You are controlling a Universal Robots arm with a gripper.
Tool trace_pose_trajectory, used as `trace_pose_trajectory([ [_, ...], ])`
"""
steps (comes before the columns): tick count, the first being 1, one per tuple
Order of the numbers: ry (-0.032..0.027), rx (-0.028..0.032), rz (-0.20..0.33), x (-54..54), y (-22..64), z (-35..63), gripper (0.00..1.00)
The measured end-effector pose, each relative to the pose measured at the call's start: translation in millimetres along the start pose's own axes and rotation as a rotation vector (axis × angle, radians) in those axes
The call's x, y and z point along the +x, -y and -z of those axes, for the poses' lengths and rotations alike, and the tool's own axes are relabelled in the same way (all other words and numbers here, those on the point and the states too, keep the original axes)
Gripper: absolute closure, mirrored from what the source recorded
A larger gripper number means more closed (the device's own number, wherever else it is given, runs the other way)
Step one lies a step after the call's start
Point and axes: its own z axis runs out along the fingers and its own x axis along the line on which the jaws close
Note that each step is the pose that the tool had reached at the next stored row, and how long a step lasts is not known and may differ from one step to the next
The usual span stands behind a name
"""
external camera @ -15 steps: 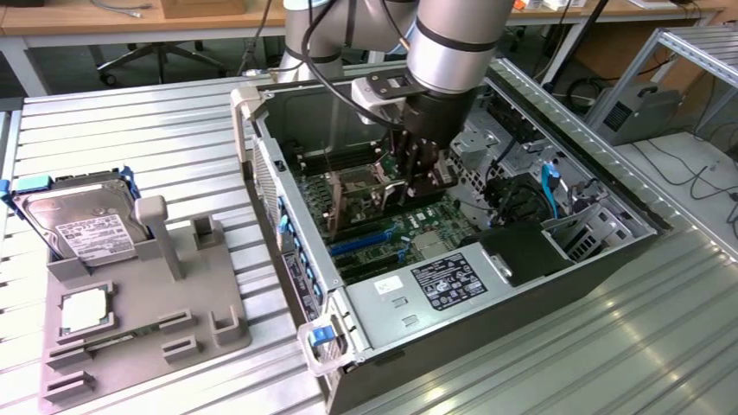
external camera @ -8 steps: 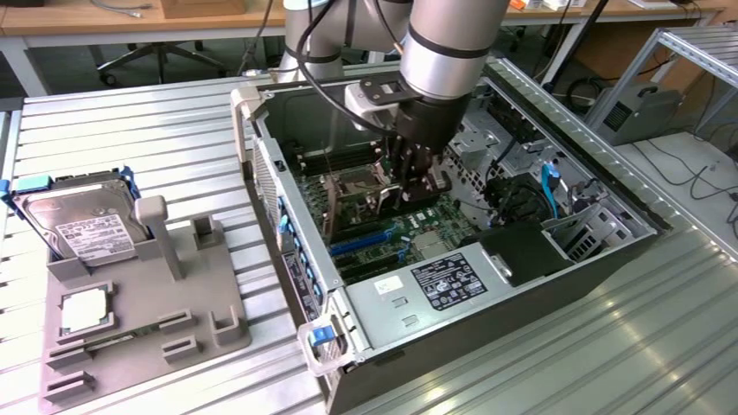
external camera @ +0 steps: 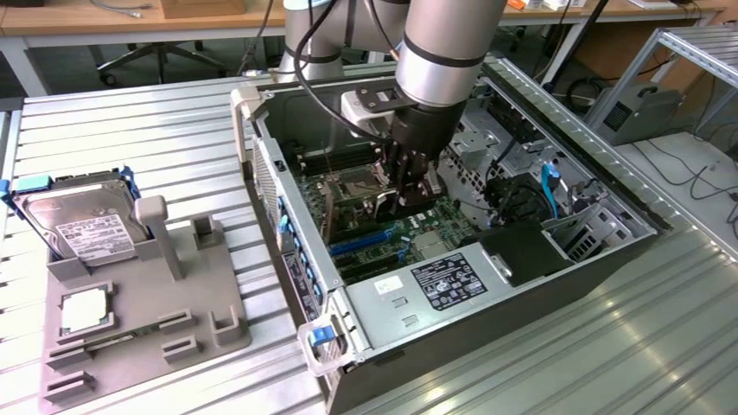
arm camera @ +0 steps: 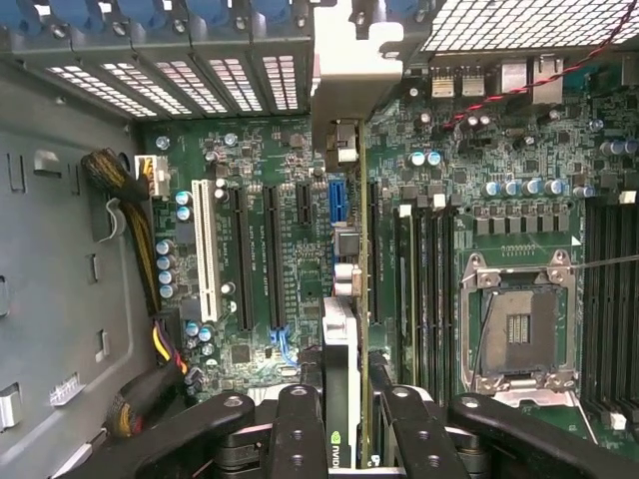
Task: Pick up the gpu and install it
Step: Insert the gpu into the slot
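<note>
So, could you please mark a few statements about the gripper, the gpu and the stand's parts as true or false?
1. The gripper grips the gpu inside the computer case. True.
2. The hard drive lies inside the case. False: it stands upright in the grey stand outside.
3. The small silver chip is in the gripper. False: it lies on the stand.
4. The CPU socket on the motherboard is empty. True.

An open computer case [external camera: 485, 346] lies on its side on a slatted metal table [external camera: 150, 138]. Beside the case, toward the exterior view's left, a grey fixture [external camera: 196, 303] holds a blue-framed hard drive [external camera: 81, 220] upright and a square silver chip [external camera: 83, 309] flat. Inside the case are a green motherboard [arm camera: 479, 160], its CPU socket [arm camera: 519, 334] and a white PCI slot [arm camera: 207, 249].
</note>
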Motion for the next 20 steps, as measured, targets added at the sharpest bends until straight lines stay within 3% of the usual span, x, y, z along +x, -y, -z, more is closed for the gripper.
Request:
trace_pose_trajectory([
  [20, 0.0002, 0.0001, 0.0, 0.1, -0.3, -9.0, 0.73],
])
